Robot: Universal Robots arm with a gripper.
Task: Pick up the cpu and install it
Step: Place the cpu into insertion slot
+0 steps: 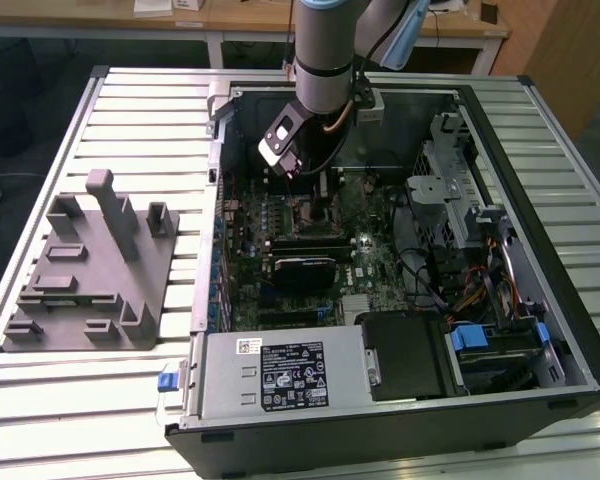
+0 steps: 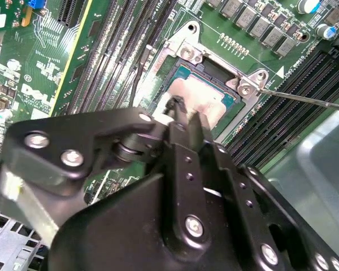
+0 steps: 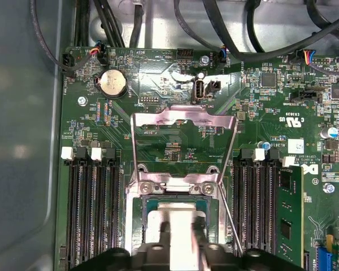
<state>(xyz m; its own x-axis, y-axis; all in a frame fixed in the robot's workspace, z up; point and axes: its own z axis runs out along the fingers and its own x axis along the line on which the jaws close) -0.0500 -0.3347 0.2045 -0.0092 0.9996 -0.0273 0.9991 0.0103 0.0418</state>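
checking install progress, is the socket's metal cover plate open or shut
Open: the silvery metal cover plate is swung back on its hinge, leaving the pale silvery square cpu uncovered.

slatted metal table (image 1: 130, 110) carries grey block fixture (image 1: 90, 270) near one edge, open computer case (image 1: 380, 435) beside it, apart.

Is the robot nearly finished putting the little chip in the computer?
Nearly. Done: the cpu lies inside the socket on the motherboard, so it has been picked up and brought there. Now: the hand sits right at the cpu's edge. Left: the socket's metal cover stands flipped open, and the hand has not yet pulled away.
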